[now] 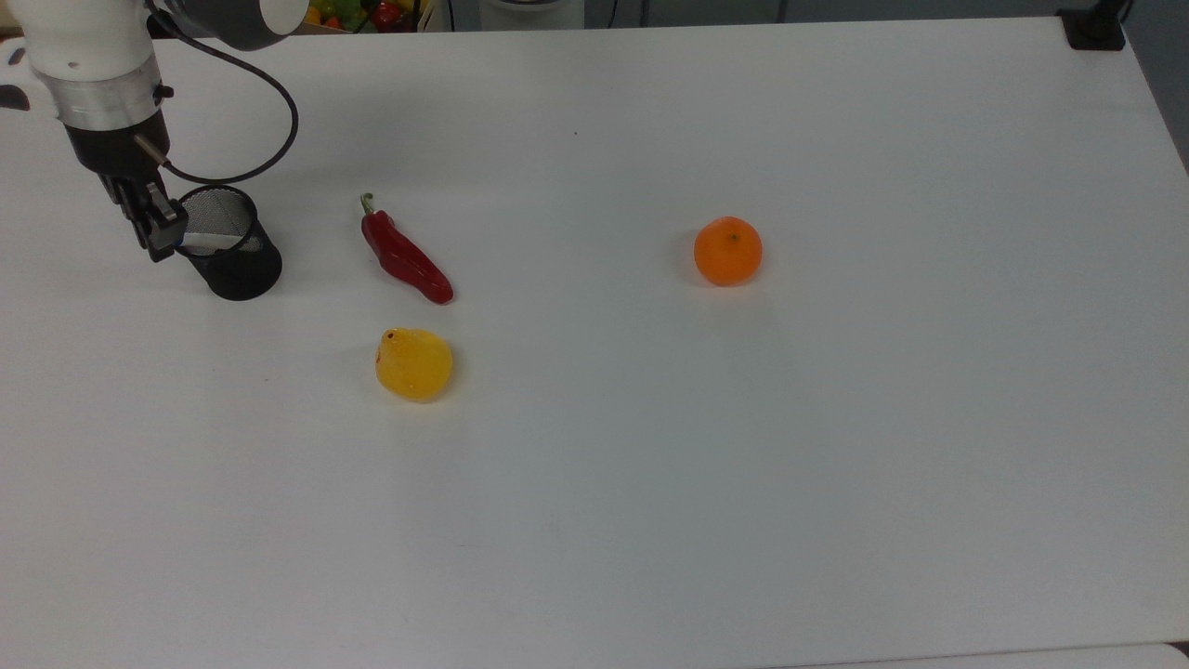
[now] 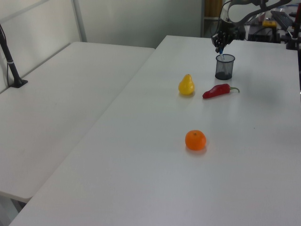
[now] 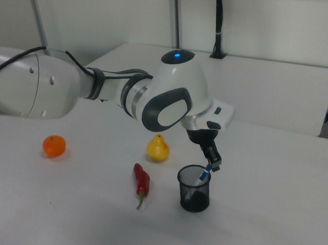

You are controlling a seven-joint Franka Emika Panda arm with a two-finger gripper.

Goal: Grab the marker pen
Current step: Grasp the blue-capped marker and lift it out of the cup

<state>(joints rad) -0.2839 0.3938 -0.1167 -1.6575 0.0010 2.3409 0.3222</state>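
Jaws of the black two-finger gripper point(image 3: 212, 162) look pinched on the blue-capped end of the slim white-barrelled marker pen point(image 3: 205, 174), though the contact itself is small in the right view, so the grip is likely rather than certain. That marker pen stands in the black mesh pen cup point(image 3: 194, 188), its long axis tilted: the blue cap is up, at the rim and between the fingers, and the white barrel slants down into the cup toward the right view's left. In the top view the pale barrel point(image 1: 206, 242) shows through the cup's mouth, lying across it from the gripper point(image 1: 156, 226) toward the top view's right. The cup point(image 1: 229, 243) sits near the top view's left edge on the white table point(image 1: 650, 465).

A red chilli pepper point(image 1: 405, 253) lies to the top view's right of the cup, well apart from it, with a yellow pear-shaped fruit point(image 1: 413, 364) near the chilli's lower tip. A round orange fruit point(image 1: 727, 250) sits well apart, farther toward the top view's right. A black cable point(image 1: 269, 139) loops from the arm's wrist above the cup.
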